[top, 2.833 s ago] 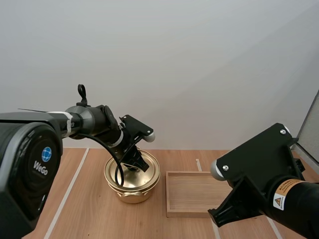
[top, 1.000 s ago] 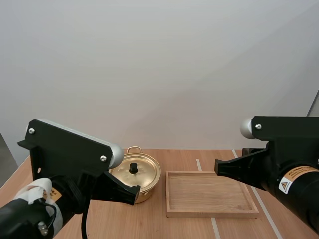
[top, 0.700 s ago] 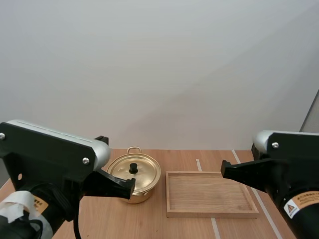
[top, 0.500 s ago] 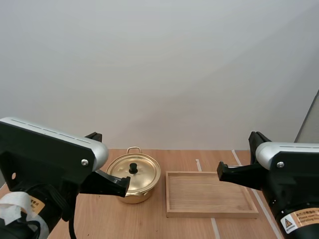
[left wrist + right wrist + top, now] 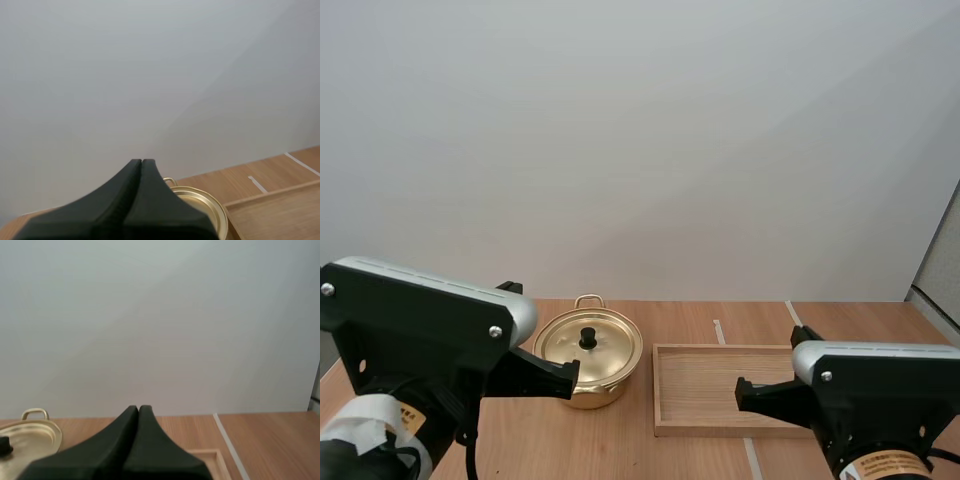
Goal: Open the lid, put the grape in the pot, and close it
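A gold pot (image 5: pixel 586 371) stands on the table with its lid (image 5: pixel 588 345) on and a black knob (image 5: pixel 588 337) in the lid's middle. My left gripper (image 5: pixel 141 162) is shut on nothing, its fingers lying together as one dark wedge, with the pot's rim (image 5: pixel 202 200) just beyond it. My right gripper (image 5: pixel 138 409) is likewise shut on nothing, well back from the lid (image 5: pixel 27 436). In the high view both arms sit low at the near edge, away from the pot.
A shallow wooden tray (image 5: pixel 740 390) lies right of the pot with nothing in it; its rim (image 5: pixel 270 192) shows beside the pot, and its corner (image 5: pixel 212 454) lies just past my right fingers. White tape lines (image 5: pixel 720 331) cross the table.
My left arm drew back from the pot, leaving the lid on it. Both arms have since settled low at the near edge; the right arm sank further in the last half second.
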